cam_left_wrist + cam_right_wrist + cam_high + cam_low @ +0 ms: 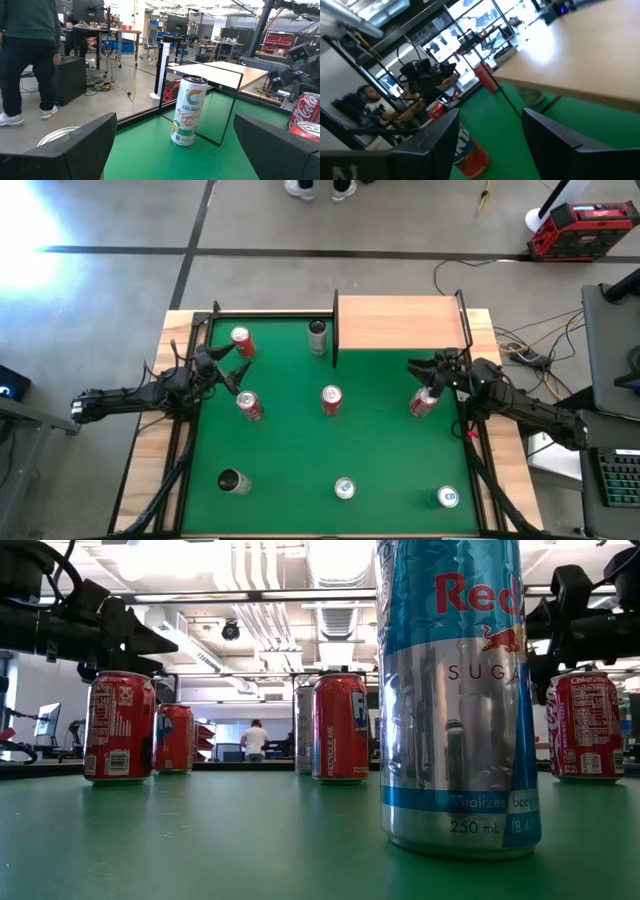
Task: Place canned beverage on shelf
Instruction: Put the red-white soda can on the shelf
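Note:
Several beverage cans stand upright on the green mat (300, 450): red ones (242, 340) (249, 405) (331, 400) (423, 402), a pale Celsius can (189, 110) by the shelf's left rail, and blue-and-silver ones (344, 488) along the near edge. The shelf (400, 320), a light-wood board with black side rails, sits at the far right with nothing on it. My left gripper (232, 370) hangs open and level over the mat's left side. My right gripper (418, 370) hangs level over the right side, above a red can; its fingers stand a narrower gap apart, with nothing between them.
A blue-and-silver can (455, 690) stands very close to the low camera. A silver can (232, 480) sits near left and another blue-and-silver one (447, 497) near right. A person (25, 55) walks on the floor beyond the table's far edge. Bare mat lies in front of the shelf.

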Tool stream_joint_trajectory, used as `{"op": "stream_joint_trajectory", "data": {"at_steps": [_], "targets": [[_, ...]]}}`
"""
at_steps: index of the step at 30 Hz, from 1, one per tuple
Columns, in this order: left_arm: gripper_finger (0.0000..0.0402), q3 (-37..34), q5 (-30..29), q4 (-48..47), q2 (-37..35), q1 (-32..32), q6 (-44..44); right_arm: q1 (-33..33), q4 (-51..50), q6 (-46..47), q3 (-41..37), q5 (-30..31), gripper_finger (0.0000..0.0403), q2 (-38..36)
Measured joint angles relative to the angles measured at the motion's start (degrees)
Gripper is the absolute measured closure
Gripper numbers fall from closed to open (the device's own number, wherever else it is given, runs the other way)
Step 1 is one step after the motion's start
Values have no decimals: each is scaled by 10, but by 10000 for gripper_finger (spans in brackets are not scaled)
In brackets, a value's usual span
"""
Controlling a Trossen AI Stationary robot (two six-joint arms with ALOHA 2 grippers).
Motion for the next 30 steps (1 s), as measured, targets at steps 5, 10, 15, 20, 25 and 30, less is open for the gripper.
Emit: {"op": "stream_joint_trajectory", "data": {"at_steps": [5, 10, 15, 20, 25, 30], "targets": [[15, 0, 0, 0, 0, 0, 0, 0, 0, 13, 0, 1, 197, 0], [15, 0, 0, 0, 0, 0, 0, 0, 1, 16, 0, 1, 197, 0], [15, 0, 0, 0, 0, 0, 0, 0, 25, 0, 0, 48, 197, -2], [15, 0, 0, 0, 0, 0, 0, 0, 34, 42, 0, 121, 197, -1], [15, 0, 0, 0, 0, 0, 0, 0, 79, 53, 0, 164, 197, 6], [15, 0, 0, 0, 0, 0, 0, 0, 31, 41, 38, 158, 197, 22]]}}
